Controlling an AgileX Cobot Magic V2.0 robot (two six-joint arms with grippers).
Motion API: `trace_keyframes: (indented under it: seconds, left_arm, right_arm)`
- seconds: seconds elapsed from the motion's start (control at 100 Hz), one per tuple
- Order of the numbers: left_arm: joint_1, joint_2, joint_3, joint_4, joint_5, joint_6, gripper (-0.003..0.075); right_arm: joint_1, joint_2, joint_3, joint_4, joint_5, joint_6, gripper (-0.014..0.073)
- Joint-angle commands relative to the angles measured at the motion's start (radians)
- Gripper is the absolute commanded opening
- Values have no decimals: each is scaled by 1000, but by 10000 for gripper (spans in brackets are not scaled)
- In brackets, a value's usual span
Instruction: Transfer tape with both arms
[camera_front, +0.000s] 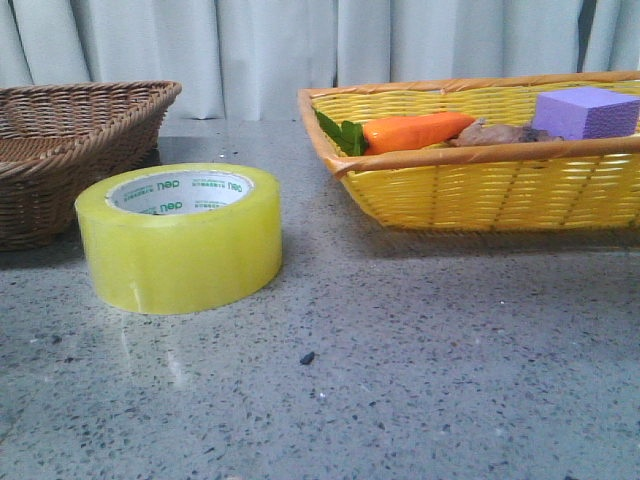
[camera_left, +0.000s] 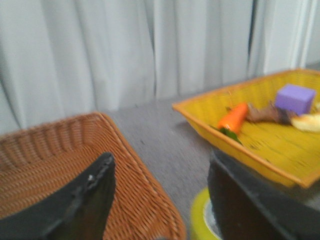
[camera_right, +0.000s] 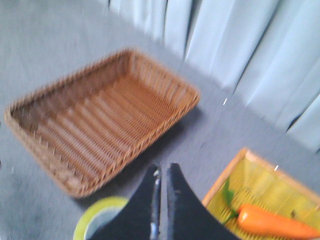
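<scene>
Two jaws: left apart, right together.

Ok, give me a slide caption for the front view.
Yellow-green tape roll on the table between a brown wicker basket and a yellow basket.

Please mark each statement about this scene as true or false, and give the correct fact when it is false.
1. The tape lies flat on the table, between the two baskets. True.
2. The carrot is inside the brown basket. False: it lies in the yellow basket; the brown basket appears empty.
3. The right claw is shut, with nothing between its fingers. True.
4. The left claw is closed on the tape. False: its fingers stand wide apart and hold nothing.
5. The purple block sits on the table beside the tape. False: it is in the yellow basket.
</scene>
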Motion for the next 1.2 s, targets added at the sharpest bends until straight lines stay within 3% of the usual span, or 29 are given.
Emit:
trace_keyframes:
  seconds: [0.0,0.49,0.74,1.19]
  left_arm:
    - [-38,69,-74,-28,-20,0,396]
    - [-261,573,-429,-46,412,0,396]
    - [-276,760,-531,-85,496,0,396]
    - [-276,905,-543,-154,465,50,379]
  right_arm:
    - [1,-75,-29,-63,-115,12,-68]
    - [1,-140,-28,-103,-14,12,-68]
    - [1,-164,-28,-145,-23,13,-68]
    - [1,-199,-28,-147,-17,13,-68]
